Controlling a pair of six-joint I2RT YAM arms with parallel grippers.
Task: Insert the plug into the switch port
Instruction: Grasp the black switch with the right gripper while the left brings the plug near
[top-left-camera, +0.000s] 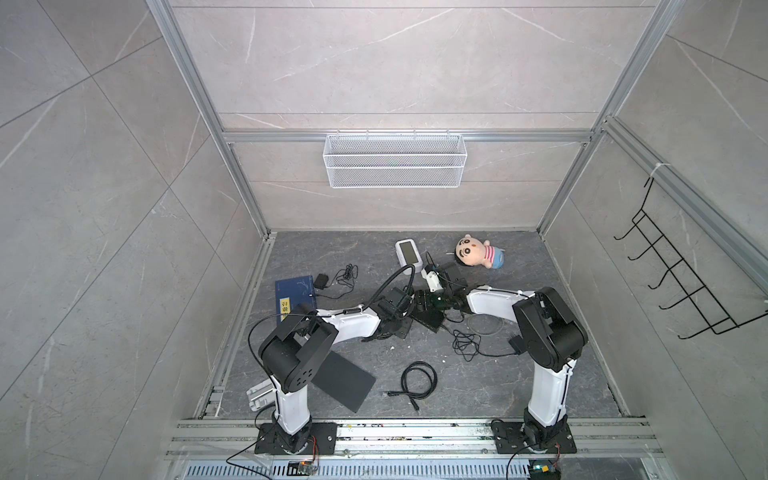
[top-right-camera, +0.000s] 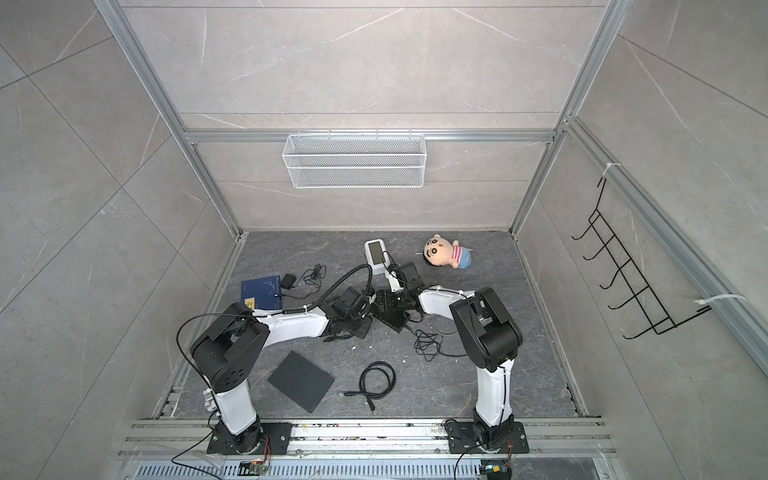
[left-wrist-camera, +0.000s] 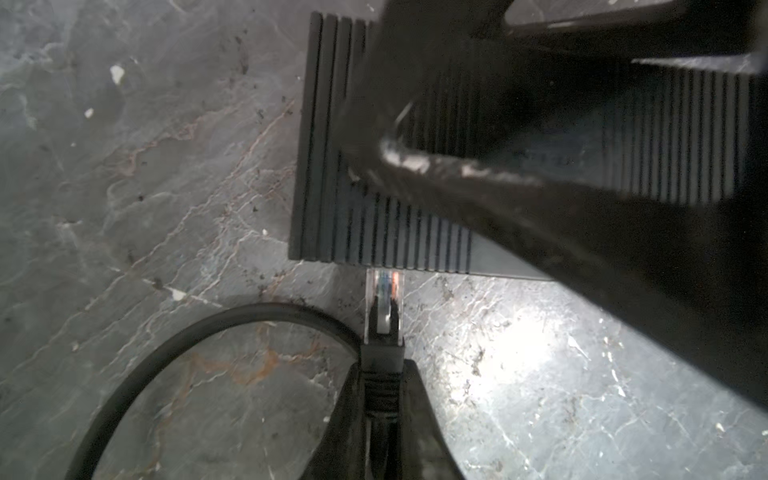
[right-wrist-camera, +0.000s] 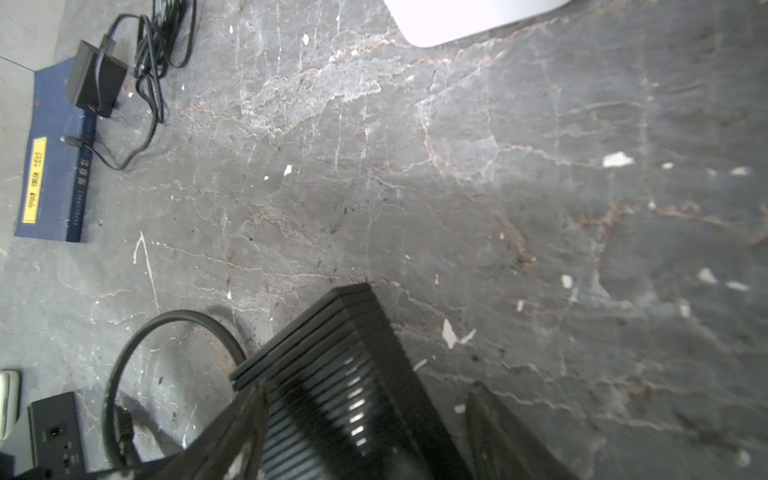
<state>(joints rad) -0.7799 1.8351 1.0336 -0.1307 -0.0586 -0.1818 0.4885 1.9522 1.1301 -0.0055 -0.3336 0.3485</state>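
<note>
Two matching robot arms seen from above. The left arm (top-left-camera: 353, 326) and right arm (top-left-camera: 494, 305) have smooth white shells on their long links and bulky matte-black joint housings (top-left-camera: 548, 328). A cluster of small round holes dots the left shoulder housing (top-left-camera: 305, 374). Each arm stands on a flat black base plate (top-left-camera: 536, 440) with bolt heads at its corners. A thin black cable (top-left-camera: 257, 328) arcs beside the left arm, and a thicker black hose (top-left-camera: 399, 276) loops near its wrist. Small white ties (top-left-camera: 520, 292) sit along the right arm's shell. Red-orange wires (top-left-camera: 314, 451) trail from the left base. The left gripper (left-wrist-camera: 382, 368) has slim, tapered black fingers (left-wrist-camera: 345, 424). The right gripper (right-wrist-camera: 370, 384) has black fingers (right-wrist-camera: 498, 424), scuffed and dusty.
</note>
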